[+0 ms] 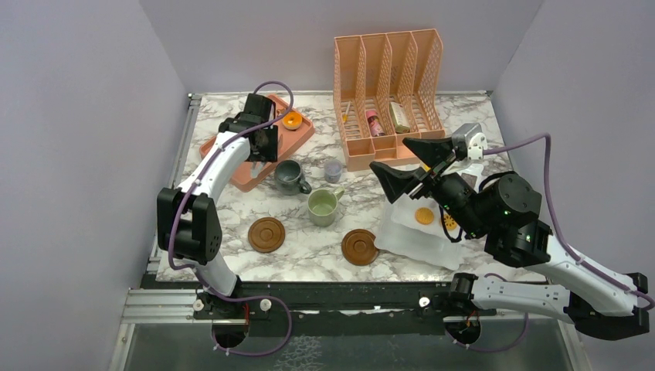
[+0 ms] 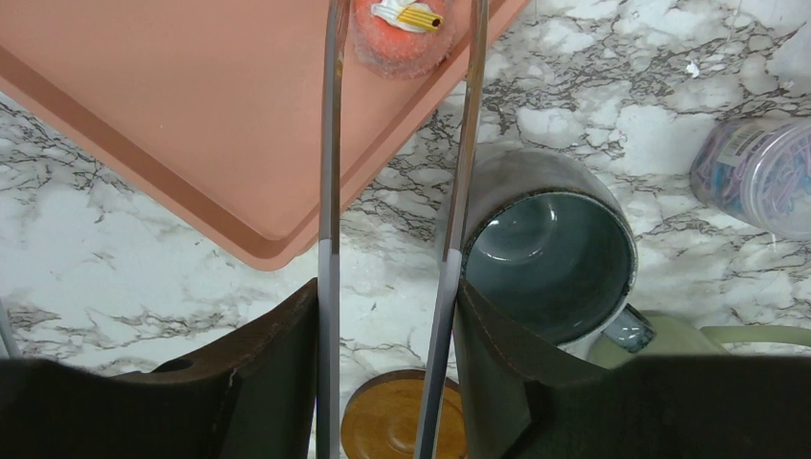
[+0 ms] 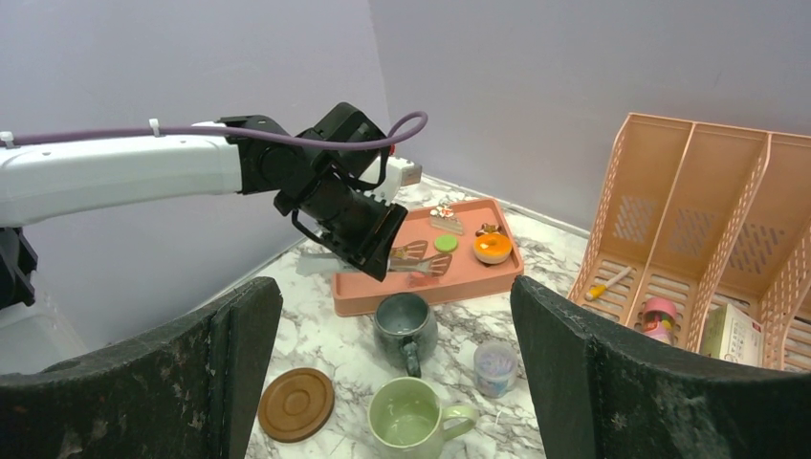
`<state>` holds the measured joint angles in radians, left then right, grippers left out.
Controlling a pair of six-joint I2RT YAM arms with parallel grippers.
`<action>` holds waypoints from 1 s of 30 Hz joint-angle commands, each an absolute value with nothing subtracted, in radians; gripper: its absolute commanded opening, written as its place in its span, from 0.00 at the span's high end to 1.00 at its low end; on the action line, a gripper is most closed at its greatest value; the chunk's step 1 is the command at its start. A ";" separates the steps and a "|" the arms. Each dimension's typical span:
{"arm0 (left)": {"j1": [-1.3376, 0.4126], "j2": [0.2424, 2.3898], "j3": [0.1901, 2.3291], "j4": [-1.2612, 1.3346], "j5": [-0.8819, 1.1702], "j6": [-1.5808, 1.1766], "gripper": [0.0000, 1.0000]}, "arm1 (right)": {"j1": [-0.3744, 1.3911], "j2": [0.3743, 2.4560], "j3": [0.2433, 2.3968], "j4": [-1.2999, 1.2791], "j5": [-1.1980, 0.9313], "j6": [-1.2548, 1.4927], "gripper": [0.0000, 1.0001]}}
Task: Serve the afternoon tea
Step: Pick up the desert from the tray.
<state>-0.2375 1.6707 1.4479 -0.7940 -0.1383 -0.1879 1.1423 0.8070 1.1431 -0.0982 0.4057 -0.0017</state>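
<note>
A robot lab test cell. Plain lilac walls box in a marble-print table; an aluminium rail edges its front.

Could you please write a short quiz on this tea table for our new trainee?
1. True or false: the green mug stands on a coaster.
2. What does the left gripper hold? A tongs; B spoon; C straw.
3. Fill in: the right gripper is ___.
Key: 1 false; 2 A; 3 open.
</note>
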 commanded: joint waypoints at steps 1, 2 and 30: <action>-0.236 1.664 1.418 -0.756 -0.133 -0.172 0.50 | 1.141 0.809 1.141 -0.071 0.385 -0.007 0.05; -0.236 1.661 1.412 -0.756 -0.143 -0.172 0.50 | 1.141 0.808 1.142 -0.069 0.385 -0.006 0.05; -0.201 1.634 1.348 -0.736 -0.176 -0.209 0.53 | 1.141 0.793 1.127 -0.068 0.388 -0.003 0.05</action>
